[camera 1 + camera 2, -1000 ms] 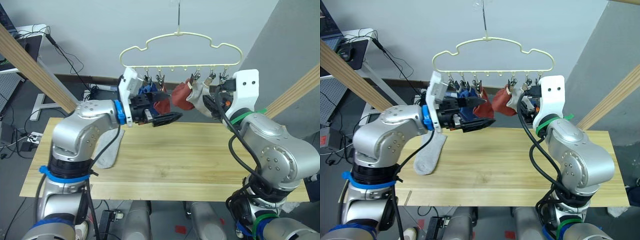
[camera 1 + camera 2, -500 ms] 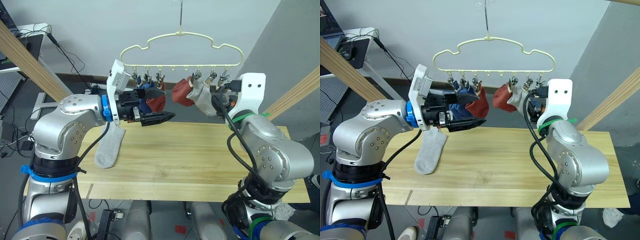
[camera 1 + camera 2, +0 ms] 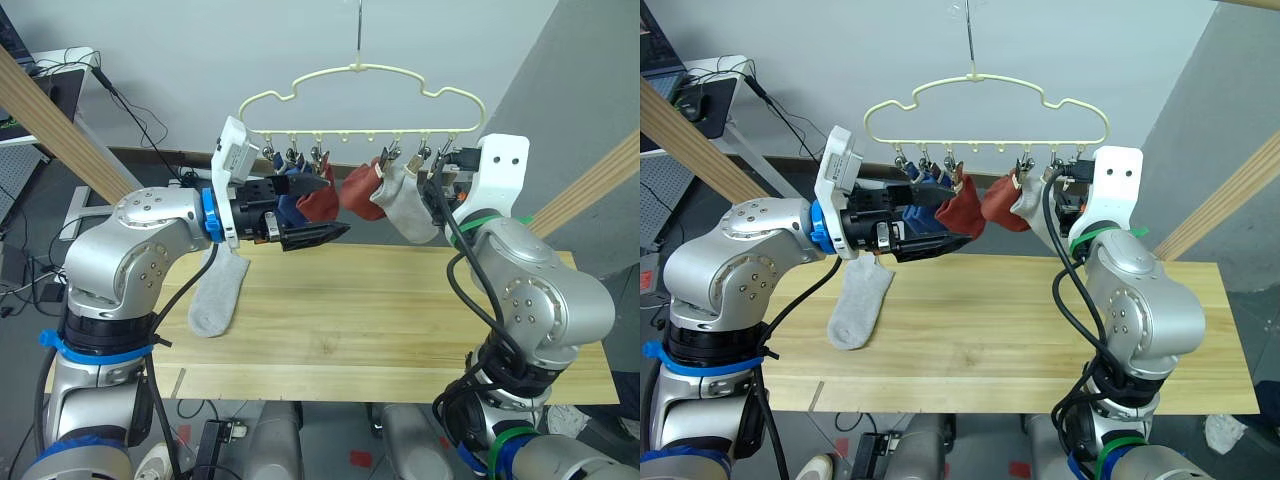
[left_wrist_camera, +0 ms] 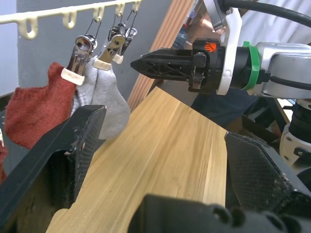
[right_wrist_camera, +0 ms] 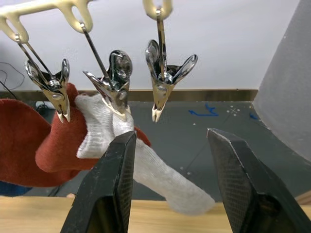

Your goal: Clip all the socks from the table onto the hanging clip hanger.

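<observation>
The right end effector [image 5: 167, 182] is raised at the far right end of the clip hanger [image 3: 985, 110], its fingers partly open and holding nothing; the empty last clip [image 5: 163, 85] hangs just beyond the fingertips, with a clipped grey sock [image 5: 141, 160] just beside it. The left end effector [image 3: 315, 210] is likewise open and empty, held level near the blue socks [image 3: 923, 183] and a rust red sock [image 3: 960, 212] on the hanger. Judged status: five socks clipped, one outstanding. The remaining grey sock [image 3: 218, 292] lies flat on the worktop [image 3: 400, 320], below and near the left end effector, its long axis running from the far edge toward the robot. Next move calls for the right end effector to rise and pinch the empty last clip.
</observation>
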Robot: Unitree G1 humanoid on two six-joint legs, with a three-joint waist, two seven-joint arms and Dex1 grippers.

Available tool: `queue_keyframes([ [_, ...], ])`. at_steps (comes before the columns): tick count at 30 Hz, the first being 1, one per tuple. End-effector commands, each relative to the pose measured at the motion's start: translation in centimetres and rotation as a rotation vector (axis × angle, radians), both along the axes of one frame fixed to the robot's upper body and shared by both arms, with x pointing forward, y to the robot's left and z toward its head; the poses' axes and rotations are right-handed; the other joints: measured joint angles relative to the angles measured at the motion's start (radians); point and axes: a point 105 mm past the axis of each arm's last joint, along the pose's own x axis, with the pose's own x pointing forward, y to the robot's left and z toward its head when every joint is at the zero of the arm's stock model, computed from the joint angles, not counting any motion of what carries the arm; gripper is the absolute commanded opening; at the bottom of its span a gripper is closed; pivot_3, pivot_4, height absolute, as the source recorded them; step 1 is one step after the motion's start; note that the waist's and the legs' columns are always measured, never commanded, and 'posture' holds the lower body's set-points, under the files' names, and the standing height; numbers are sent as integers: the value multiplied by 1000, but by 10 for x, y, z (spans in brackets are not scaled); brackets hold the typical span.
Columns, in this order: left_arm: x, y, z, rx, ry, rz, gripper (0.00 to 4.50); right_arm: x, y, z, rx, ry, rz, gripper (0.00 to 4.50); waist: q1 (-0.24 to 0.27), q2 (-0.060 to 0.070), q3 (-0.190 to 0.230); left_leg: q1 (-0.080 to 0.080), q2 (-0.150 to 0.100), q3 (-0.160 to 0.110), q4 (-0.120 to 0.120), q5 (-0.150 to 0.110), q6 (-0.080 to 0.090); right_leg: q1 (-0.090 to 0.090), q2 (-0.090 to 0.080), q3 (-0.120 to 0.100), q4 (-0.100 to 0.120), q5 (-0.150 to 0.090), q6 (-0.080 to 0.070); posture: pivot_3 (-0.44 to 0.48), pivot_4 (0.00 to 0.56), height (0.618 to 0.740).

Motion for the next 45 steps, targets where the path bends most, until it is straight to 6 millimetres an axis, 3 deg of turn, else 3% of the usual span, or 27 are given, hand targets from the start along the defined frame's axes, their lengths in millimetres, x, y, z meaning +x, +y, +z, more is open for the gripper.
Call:
queue_keyframes([
  [1,-8,-2,12,-9,-59,-18,4500,-1,-1,15,13,-72,-10,2401,1,0,0,0,0,0,0,0,0,0,0,0,0,0,0,-50,313,740],
  [29,-7,6,9,-23,-52,65,4500,31,-9,36,-15,-136,-48,2401,9,0,0,0,0,0,0,0,0,0,0,0,1,0,0,-3,301,740],
  [45,-4,7,7,-28,-45,88,4500,38,-11,43,-1,-147,-73,2401,10,0,0,0,0,0,1,0,0,0,0,-1,3,0,-1,0,309,740],
])
